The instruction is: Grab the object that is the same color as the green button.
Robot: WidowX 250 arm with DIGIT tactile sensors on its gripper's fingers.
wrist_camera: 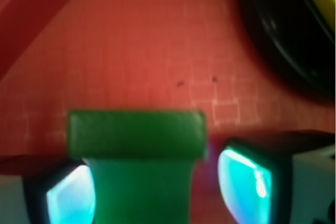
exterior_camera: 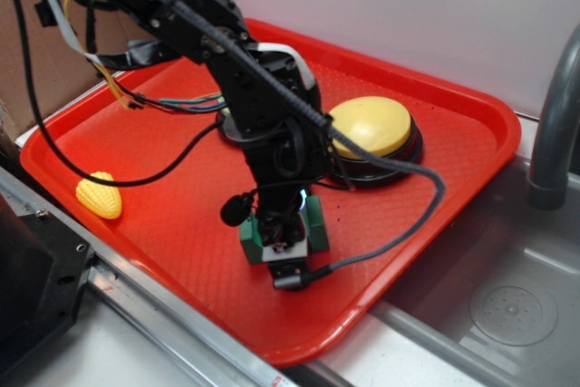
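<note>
Green arch block (wrist_camera: 136, 145): we log it on the red tray (exterior_camera: 435, 147), between our gripper's (exterior_camera: 285, 240) parted fingers (wrist_camera: 247, 179), not visibly clamped.

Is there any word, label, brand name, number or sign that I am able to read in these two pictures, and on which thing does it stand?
None can be read in either view.
The red tray, yellow button, toy corn and green block between the end effector fingers carry no visible text.
The steel sink's round embossed mark is too small to read.
</note>
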